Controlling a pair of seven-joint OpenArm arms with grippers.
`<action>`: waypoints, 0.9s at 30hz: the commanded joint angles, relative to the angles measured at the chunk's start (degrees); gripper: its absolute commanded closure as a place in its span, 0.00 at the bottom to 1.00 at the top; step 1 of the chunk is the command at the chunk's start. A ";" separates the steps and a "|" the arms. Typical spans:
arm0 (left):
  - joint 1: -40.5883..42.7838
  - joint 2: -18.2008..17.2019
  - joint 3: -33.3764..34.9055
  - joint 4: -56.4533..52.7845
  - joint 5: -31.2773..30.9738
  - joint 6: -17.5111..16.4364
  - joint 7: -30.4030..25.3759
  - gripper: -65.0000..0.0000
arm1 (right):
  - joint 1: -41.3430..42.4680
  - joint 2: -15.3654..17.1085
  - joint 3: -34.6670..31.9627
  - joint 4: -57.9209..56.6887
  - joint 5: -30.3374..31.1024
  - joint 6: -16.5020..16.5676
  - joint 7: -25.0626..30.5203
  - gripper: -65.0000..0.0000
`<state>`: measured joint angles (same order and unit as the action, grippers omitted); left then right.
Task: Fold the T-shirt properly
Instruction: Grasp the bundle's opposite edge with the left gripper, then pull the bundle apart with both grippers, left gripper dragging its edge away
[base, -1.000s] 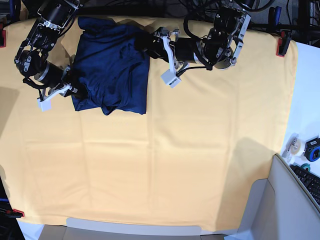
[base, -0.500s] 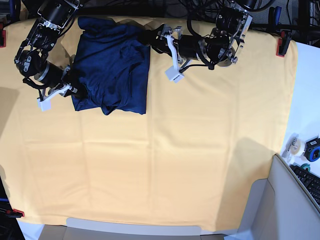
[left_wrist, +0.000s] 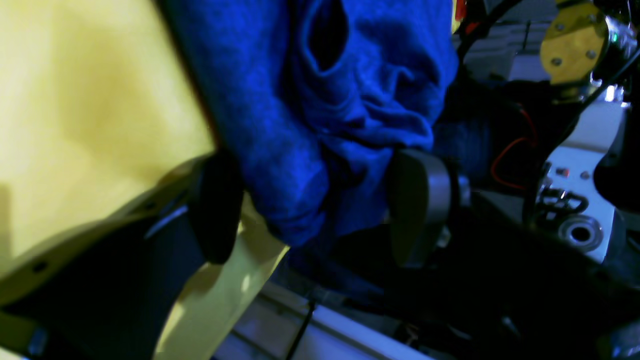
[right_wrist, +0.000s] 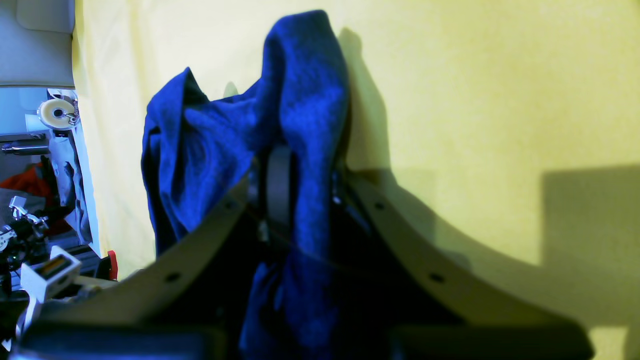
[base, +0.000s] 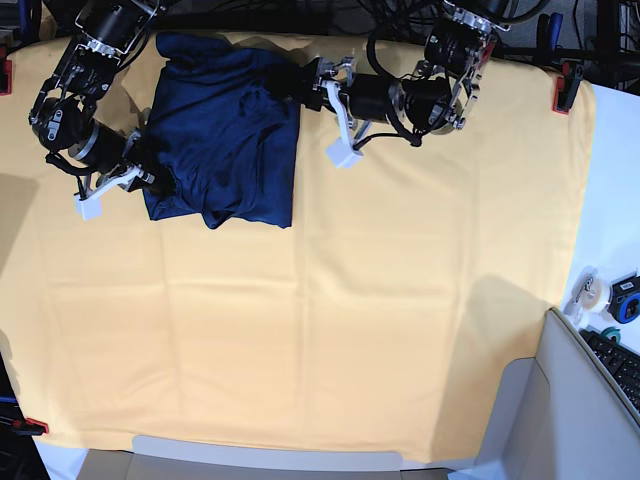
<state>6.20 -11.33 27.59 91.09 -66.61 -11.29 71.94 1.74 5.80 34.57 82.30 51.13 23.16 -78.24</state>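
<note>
Right gripper (right_wrist: 300, 200) pinching T-shirt (base: 225, 140) fold; left gripper (left_wrist: 315, 210) spread around shirt edge.

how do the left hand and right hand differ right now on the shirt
The left hand stands wide open, with a bunched fold of the T-shirt hanging loose between its fingers; the right hand is shut on the T-shirt, fabric pinched tight. In the base view, the left hand is at the shirt's right top edge, the right hand at its left lower edge. Both are at the shirt over the yellow cloth.
</note>
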 joint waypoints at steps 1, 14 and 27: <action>-0.53 -0.14 1.20 0.12 2.74 1.22 1.51 0.33 | 0.33 0.39 -0.15 0.55 -1.24 0.27 -1.54 0.98; -2.37 1.53 5.59 0.03 11.36 1.22 1.51 0.76 | 0.33 0.39 -0.15 0.55 -1.24 0.27 -1.54 0.99; -4.39 0.04 2.16 0.56 14.78 1.31 2.12 1.00 | -0.20 1.45 -0.24 3.37 -1.33 0.18 -1.76 1.00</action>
<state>2.50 -10.46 30.46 91.29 -54.98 -10.72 73.73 1.21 6.35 34.28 84.75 50.13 23.11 -79.61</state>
